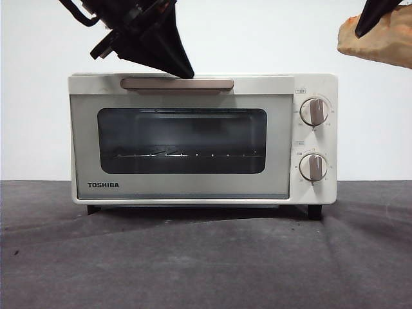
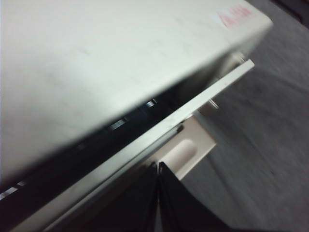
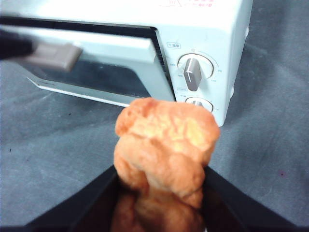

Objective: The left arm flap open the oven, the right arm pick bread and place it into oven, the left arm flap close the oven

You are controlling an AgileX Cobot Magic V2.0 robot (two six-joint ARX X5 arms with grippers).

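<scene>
The cream-white oven point(image 1: 193, 187) stands in the middle of the table. My left gripper point(image 1: 183, 71) comes down from the upper left, and its shut tip rests at the tan handle point(image 1: 177, 84). In the left wrist view the left gripper point(image 2: 158, 166) has its jaws pressed together just behind the handle point(image 2: 186, 152), and a dark gap shows between the door's top edge point(image 2: 193, 108) and the oven body point(image 2: 96, 72). The right gripper point(image 1: 368, 20) hangs at the upper right, above and beside the oven, shut on the golden-brown bread point(image 1: 383, 40). In the right wrist view the bread point(image 3: 164, 140) fills the right gripper point(image 3: 161, 169).
Two grey-brown knobs point(image 1: 314, 111) point(image 1: 313, 166) sit on the oven's right panel. A wire rack point(image 1: 187, 154) shows behind the dark glass. A wrinkled dark grey cloth point(image 1: 206, 257) covers the table in front of the oven, with a white wall behind.
</scene>
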